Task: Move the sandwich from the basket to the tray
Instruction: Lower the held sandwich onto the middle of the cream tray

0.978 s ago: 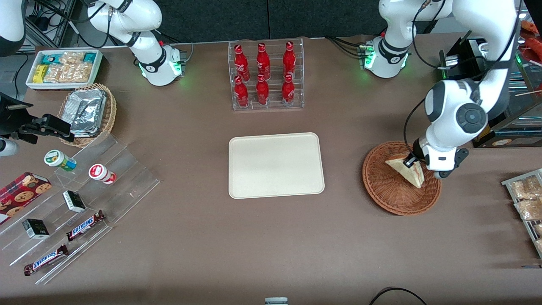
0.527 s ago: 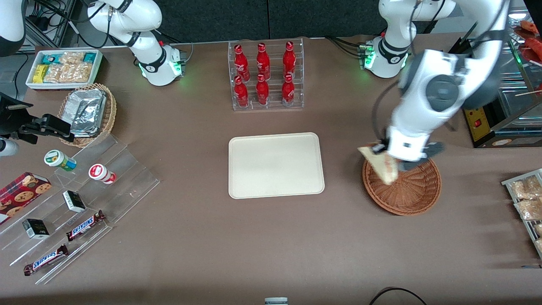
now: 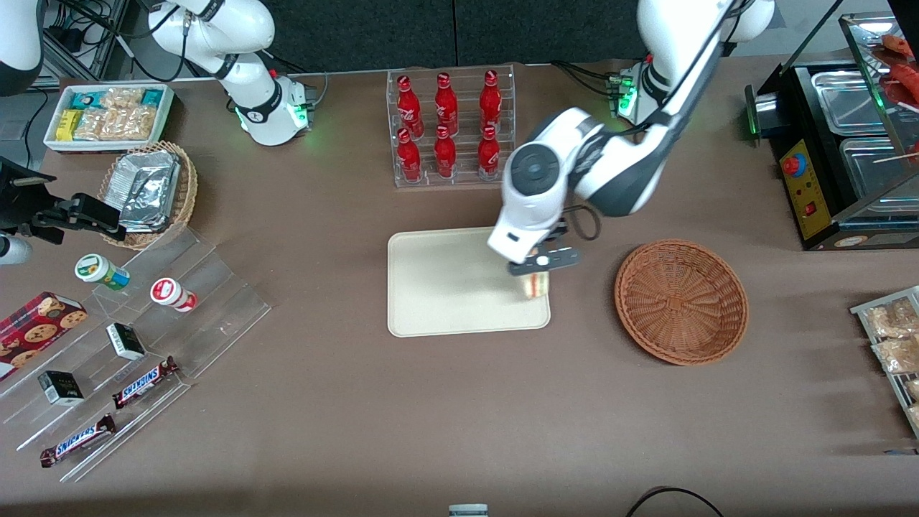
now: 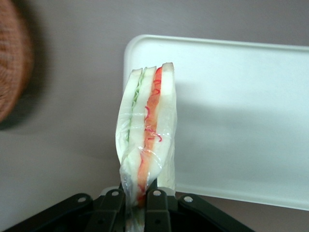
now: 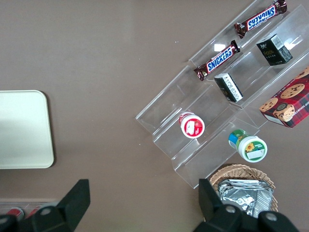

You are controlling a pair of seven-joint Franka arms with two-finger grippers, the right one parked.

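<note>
Sandwich (image 4: 147, 135), wrapped in clear film with green and red filling along its edge, hangs pinched between the fingers of the gripper (image 3: 540, 266), which grips one end of the wedge. It hangs over the tray (image 3: 445, 287), at the tray edge nearest the basket (image 3: 680, 301), and I cannot tell whether it touches the tray surface.

A clear rack of red bottles (image 3: 449, 126) stands farther from the front camera than the tray, and the working arm's forearm passes just beside it. Toward the parked arm's end of the table lie a clear stepped display (image 3: 143, 345) with Snickers bars (image 3: 143, 382), small dark boxes and two round pots, a cookie box (image 3: 36, 332), a tan wicker basket of foil packets (image 3: 148, 188) and a white tub of snack packets (image 3: 108, 115). Toward the working arm's end sit a metal warming cabinet (image 3: 840, 143) and a rack of bagged snacks (image 3: 894, 345).

The reddish-brown basket holds nothing; the tray's surface shows bare apart from where the sandwich hangs. Brown tabletop lies open between tray and basket and all along the tray's side nearer the camera.
</note>
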